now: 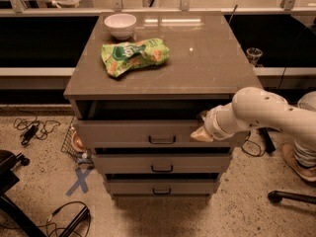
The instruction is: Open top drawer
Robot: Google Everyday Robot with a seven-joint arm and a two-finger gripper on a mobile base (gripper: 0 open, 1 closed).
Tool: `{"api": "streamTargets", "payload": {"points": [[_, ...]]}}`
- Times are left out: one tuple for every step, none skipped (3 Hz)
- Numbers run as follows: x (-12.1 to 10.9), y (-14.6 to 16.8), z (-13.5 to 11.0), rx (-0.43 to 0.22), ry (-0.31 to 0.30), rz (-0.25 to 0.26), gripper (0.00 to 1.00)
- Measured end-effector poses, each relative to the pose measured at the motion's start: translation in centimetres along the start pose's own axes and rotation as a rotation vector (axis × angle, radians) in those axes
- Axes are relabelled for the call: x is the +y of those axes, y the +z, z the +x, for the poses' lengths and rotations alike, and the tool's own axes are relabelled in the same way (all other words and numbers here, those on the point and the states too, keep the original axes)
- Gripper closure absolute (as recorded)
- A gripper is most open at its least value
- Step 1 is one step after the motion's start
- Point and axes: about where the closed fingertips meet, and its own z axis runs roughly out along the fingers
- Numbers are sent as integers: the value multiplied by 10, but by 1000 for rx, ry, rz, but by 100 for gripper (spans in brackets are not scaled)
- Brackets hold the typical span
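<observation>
Blue tape cross (79, 180) on speckled floor, left of cabinet. White bowl (121, 24) at back left of grey-brown cabinet top (207, 58). Green snack bag (134, 57) just in front of bowl, lying flat. Top drawer (123, 131) directly under cabinet top, part way out, dark gap behind front panel. Black handle (162, 140) at centre. Gripper (201, 131) at right end of drawer front, against upper edge, possibly hooked over it. Its width cannot be told. White arm (261, 113) reaches in from right.

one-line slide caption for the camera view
Gripper at right side of the part-open top drawer; bag and bowl on cabinet
</observation>
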Motion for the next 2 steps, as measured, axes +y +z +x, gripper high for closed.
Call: {"api": "streamTargets", "payload": {"points": [[1, 1, -1, 0, -1, -3, 2], [1, 1, -1, 0, -2, -3, 3]]}}
